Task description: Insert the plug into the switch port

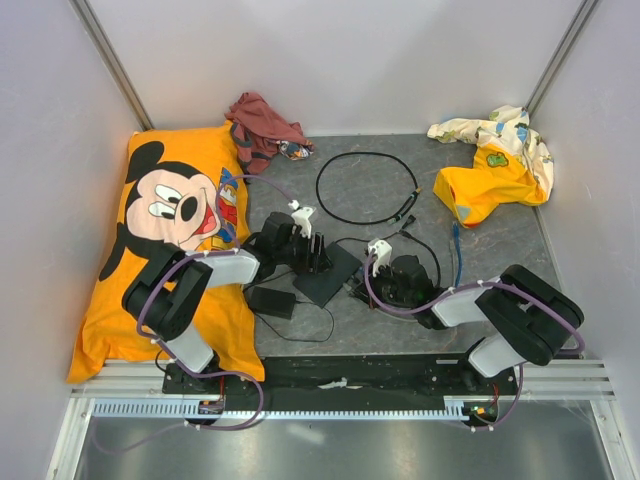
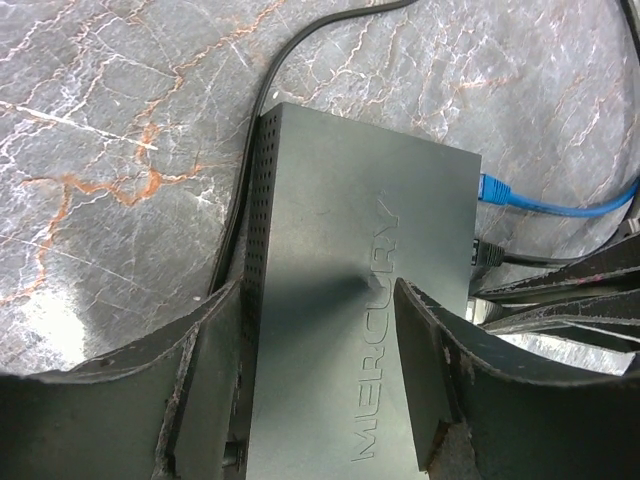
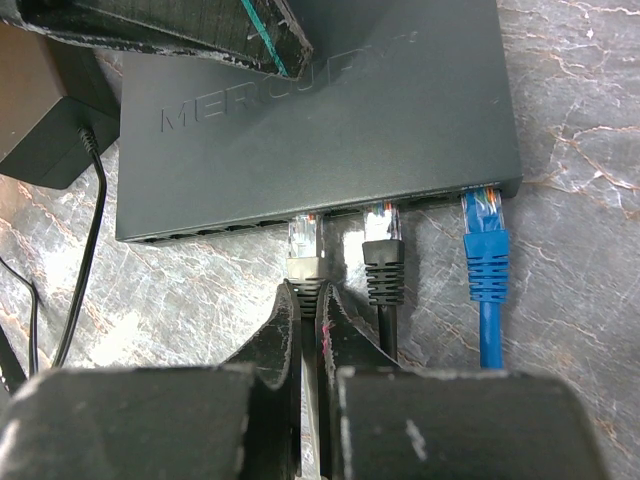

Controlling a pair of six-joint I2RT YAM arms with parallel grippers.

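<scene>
Top view: my right gripper (image 1: 380, 272) is the nearer one to the port edge of the switch (image 1: 325, 275), and my left gripper (image 1: 305, 245) is at its far end. Left wrist: my jaws stand spread wide astride the switch, clamping nothing I can see. Right wrist: my jaws are pinched tight on the grey plug (image 3: 305, 250). Its long axis points dead ahead, with the tip at the switch port (image 3: 303, 216). Seated or not, I can't tell.

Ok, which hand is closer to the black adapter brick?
Left. The left hand sits over the switch, just beside the adapter brick; the right hand is across the switch from it, gripping the grey plug.
</scene>
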